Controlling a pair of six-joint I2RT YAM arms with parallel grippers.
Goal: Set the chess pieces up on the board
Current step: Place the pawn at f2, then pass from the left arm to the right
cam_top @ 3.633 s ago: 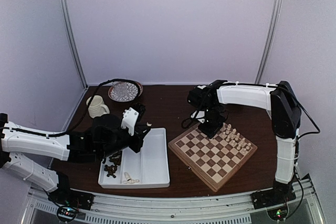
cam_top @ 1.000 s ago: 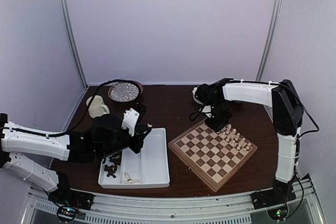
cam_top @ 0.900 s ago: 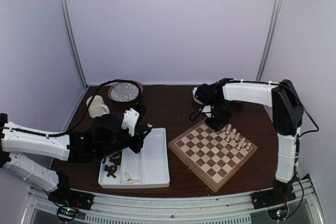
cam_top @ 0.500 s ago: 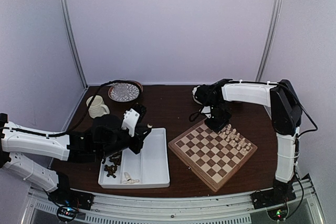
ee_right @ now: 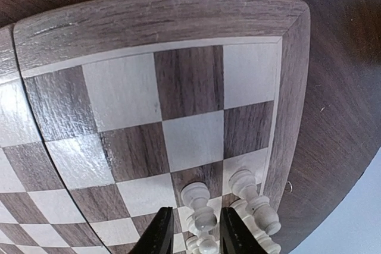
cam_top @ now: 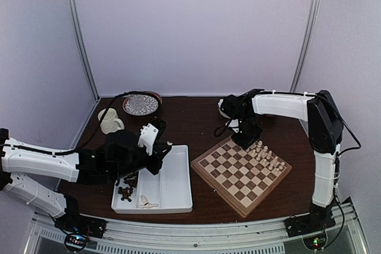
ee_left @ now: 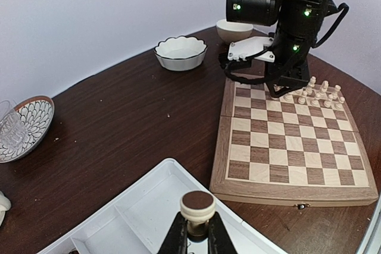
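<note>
The board (cam_top: 218, 190) lies right of centre, with several cream chess pieces (cam_top: 268, 157) in rows along its far right edge. My right gripper (cam_top: 247, 140) hangs over the board's far corner. In the right wrist view it (ee_right: 195, 231) is open, its fingers (ee_right: 161, 233) standing either side of an upright cream pawn (ee_right: 200, 203) on the board (ee_right: 149, 105), with gaps on both sides. My left gripper (cam_top: 163, 150) is above the white tray (cam_top: 176, 190). In the left wrist view it (ee_left: 197, 231) is shut on a cream piece (ee_left: 197, 206) held base up.
The tray holds dark pieces (cam_top: 126, 192) in its left compartment and a cream piece (cam_top: 147, 204) in its middle one. A cream mug (cam_top: 109, 121) and a patterned dish (cam_top: 141, 104) stand at the back left. Two white bowls (ee_left: 180, 53) (ee_left: 234, 30) sit behind the board (ee_left: 286, 147).
My right gripper has shifted right and back near the board's far corner, and is still moving. My left arm has not moved.
</note>
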